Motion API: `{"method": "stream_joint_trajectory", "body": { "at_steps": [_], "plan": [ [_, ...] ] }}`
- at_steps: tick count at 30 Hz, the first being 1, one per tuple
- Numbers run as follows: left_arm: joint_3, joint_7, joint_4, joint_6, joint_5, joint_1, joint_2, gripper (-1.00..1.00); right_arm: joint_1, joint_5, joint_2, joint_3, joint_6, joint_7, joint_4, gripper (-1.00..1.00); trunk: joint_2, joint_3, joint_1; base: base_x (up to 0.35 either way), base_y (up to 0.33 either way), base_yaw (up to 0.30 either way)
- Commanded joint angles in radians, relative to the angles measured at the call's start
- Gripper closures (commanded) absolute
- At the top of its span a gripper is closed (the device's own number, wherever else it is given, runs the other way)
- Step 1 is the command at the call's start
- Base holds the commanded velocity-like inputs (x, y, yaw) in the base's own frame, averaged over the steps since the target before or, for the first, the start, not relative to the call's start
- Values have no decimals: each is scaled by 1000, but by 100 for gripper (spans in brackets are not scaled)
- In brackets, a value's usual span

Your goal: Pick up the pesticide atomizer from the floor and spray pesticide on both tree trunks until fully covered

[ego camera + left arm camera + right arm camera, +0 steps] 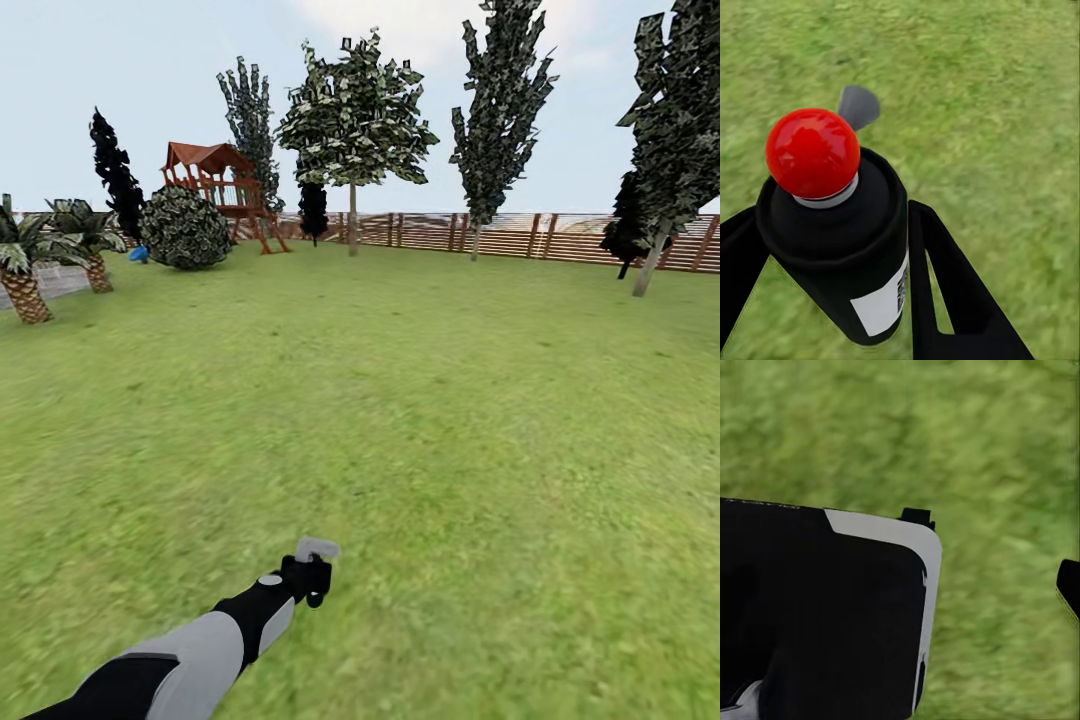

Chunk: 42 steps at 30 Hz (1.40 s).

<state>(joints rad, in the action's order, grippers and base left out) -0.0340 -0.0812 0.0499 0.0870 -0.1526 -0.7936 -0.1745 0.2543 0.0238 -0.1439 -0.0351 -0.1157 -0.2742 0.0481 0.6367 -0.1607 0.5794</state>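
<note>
Since my left gripper (832,292) has its jaws clamped round the small black red-tipped pesticide atomizer (840,240) over the green lawn (450,420), it looks light and slick, so I'd grip mid-body; can't tell the right jaws.

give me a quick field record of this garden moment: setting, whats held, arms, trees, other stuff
setting: green lawn bounded by a brown slatted fence
held item: pesticide atomizer, black body, red tip, white label
left gripper: fingers on either side of the atomizer body, held low over the grass
right gripper: state cannot be told from the right wrist view
trees: several bare-trunked trees by the fence, far from the robot
other: wooden playset, round bush, palms at left
spray: no mist visible
</note>
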Motion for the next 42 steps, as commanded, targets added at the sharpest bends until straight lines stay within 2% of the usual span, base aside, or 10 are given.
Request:
{"method": "stream_joint_trajectory", "body": {
  "at_steps": [1,42],
  "plan": [
    [-4,-1,-1,4,-9,-1,0,100,2,2,0,-3,-9,-2,4,-100,1,-2,1,350,0,0],
    [-9,0,-1,3,-8,-1,0,100,2,5,0,-5,-9,-2,6,-100,1,-1,1,350,0,31]
  ]
}}
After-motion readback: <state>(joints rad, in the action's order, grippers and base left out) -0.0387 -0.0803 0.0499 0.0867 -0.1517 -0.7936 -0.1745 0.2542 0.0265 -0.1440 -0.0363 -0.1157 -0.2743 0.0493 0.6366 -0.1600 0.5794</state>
